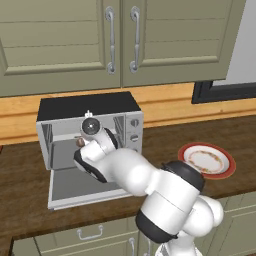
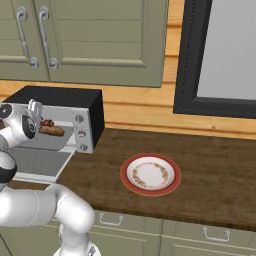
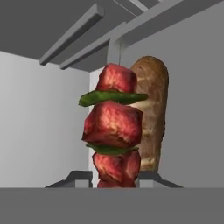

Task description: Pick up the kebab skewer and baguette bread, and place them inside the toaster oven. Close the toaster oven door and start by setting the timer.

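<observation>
The toaster oven (image 1: 90, 106) (image 2: 60, 97) stands on the counter with its door (image 1: 85, 187) (image 2: 35, 162) dropped flat. My gripper (image 3: 116, 183) reaches into the cavity, shut on the kebab skewer (image 3: 113, 127), whose red meat chunks and green slices rise straight from between my fingers. In the right base view the kebab skewer (image 2: 47, 123) shows as a red bit just past my hand. The baguette bread (image 3: 151, 113) (image 2: 54, 131) lies inside the oven right behind the skewer. My wrist hides the fingers in the left base view.
A red-rimmed white plate (image 1: 230, 170) (image 2: 124, 175) sits on the wooden counter to the right of the oven. The oven's knobs (image 1: 134, 123) are on its right panel. Wall cabinets hang above and a dark-framed window (image 2: 220, 55) is at the right.
</observation>
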